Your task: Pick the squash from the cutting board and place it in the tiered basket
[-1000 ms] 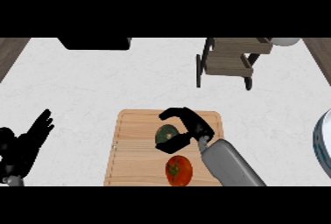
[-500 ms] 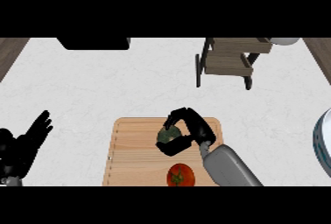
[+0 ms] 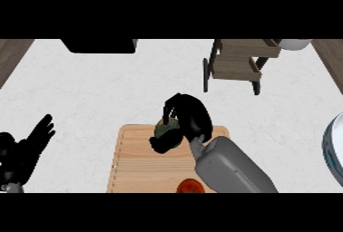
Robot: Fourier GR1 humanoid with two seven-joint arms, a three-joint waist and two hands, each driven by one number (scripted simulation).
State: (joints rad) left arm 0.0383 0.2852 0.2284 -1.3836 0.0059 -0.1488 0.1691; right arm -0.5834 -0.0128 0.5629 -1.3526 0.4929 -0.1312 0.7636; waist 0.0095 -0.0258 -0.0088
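A dark green squash (image 3: 163, 129) sits at the far edge of the wooden cutting board (image 3: 137, 158). My right hand (image 3: 189, 118) is curled round it, fingers over its far side and thumb below it, hiding most of it. The tiered basket (image 3: 236, 65), a wooden rack with dark legs, stands at the back right of the counter. My left hand (image 3: 25, 149) rests open at the left edge, fingers up.
A red tomato (image 3: 190, 186) lies on the board's near edge beside my right forearm. A white plate (image 3: 333, 142) with a blue rim shows at the right edge. A black object (image 3: 100, 45) stands at the back left.
My right hand has closed round the squash and moved with it toward the board's far edge. The board and tomato have slid nearer to me. The left hand stays put.
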